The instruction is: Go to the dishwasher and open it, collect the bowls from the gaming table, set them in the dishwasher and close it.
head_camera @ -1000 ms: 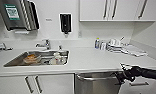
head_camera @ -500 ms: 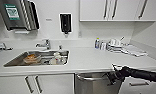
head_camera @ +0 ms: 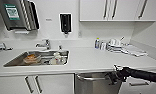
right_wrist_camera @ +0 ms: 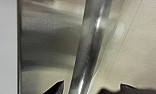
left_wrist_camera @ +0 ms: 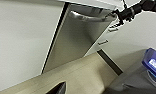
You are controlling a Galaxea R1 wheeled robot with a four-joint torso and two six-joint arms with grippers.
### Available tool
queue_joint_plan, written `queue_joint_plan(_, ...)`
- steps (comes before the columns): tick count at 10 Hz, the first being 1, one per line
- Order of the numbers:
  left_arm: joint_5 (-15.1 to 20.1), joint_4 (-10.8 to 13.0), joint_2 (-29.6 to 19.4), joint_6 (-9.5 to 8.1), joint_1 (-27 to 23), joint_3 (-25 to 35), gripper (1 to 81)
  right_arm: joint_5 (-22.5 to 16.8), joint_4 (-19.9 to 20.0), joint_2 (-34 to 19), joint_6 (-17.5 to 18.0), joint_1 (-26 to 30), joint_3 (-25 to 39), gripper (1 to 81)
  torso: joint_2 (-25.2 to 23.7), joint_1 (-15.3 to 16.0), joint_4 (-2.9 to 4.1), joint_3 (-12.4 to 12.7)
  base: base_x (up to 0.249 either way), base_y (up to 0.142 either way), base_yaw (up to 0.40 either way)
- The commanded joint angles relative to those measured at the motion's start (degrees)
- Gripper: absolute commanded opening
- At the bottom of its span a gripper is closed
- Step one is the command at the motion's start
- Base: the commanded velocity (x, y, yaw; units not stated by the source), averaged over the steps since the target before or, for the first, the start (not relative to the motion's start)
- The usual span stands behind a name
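Note:
The dishwasher (head_camera: 97, 86) sits under the white counter, right of the sink, with its steel door (left_wrist_camera: 76, 42) still closed. My right gripper (head_camera: 114, 76) comes in from the right and is open around the right end of the bar handle (head_camera: 91, 79). In the right wrist view the handle (right_wrist_camera: 91, 45) runs between the two dark fingertips (right_wrist_camera: 55, 88). The left wrist view looks at the door from low down, with the right gripper (left_wrist_camera: 120, 15) at the handle (left_wrist_camera: 86, 18). The bowls and the gaming table are out of view.
A steel sink (head_camera: 11, 62) with a tap (head_camera: 45, 44) holds dishes and a bottle. Bottles and cups (head_camera: 111, 45) stand at the counter's back right. White cabinet doors (head_camera: 31, 85) flank the dishwasher, and wall cabinets (head_camera: 114, 10) hang above. A soap dispenser (head_camera: 65, 23) hangs on the wall.
My right gripper has moved left and slightly down along the counter front to the handle's right end. The sink and counter have not moved.

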Motion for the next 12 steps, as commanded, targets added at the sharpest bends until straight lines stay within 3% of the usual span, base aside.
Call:
queue_joint_plan(1,0.6,0.1,-2.3,0.21,-4.4,0.9,81.1,-4.4,-0.6,1.2,0.3,11.9,-1.8,81.1,0.0,0.0,0.0,0.0,0.0,0.0,0.0)
queue_joint_plan(4,0.6,0.1,-2.2,0.21,-4.5,0.8,81.1,-6.3,-1.7,3.8,0.3,11.1,-5.5,81.1,0.0,0.0,0.0,0.0,0.0,0.0,0.0)
queue_joint_plan(8,0.8,0.1,-1.5,0.21,-4.4,0.6,81.1,-10.5,-3.7,3.4,0.3,9.4,-6.4,81.1,0.0,0.0,0.0,0.0,0.0,0.0,0.0)
queue_joint_plan(12,0.7,0.1,-1.2,0.21,-4.1,0.6,81.1,-19.0,-6.1,5.8,0.4,9.7,-8.3,81.1,0.0,0.0,0.0,0.0,0.0,0.0,0.0)
